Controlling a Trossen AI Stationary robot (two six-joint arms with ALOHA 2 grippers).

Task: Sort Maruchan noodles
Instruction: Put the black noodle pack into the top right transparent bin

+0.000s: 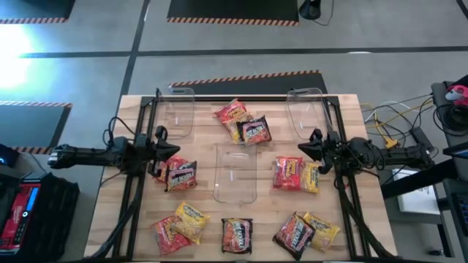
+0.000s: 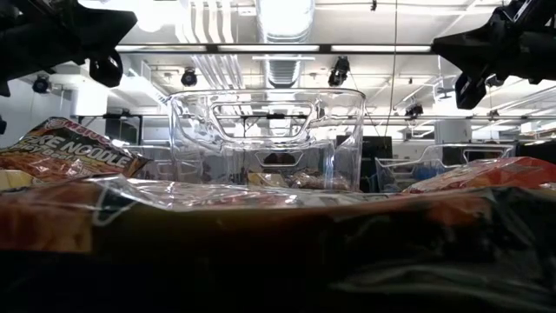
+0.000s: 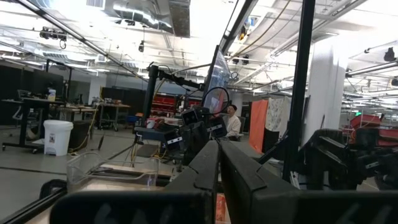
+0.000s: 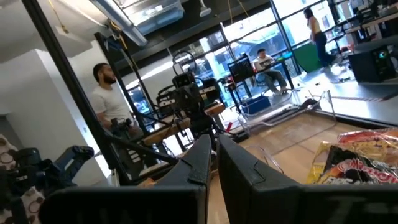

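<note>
Noodle packet (image 2: 61, 156) up close — print reads "NOODLE"; left gripper (image 1: 164, 143) and right gripper (image 1: 300, 149) clenched, empty.

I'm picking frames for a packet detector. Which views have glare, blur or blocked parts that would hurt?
High view: evenly lit, packets clear, though the clear bins are faint against the table. Low view: a packet right at the lens fills the lower half as a blur; ceiling lights wash out the top. Left wrist view: bright ceiling glare, no packets visible. Right wrist view: a few packets at the edge, soft.
</note>
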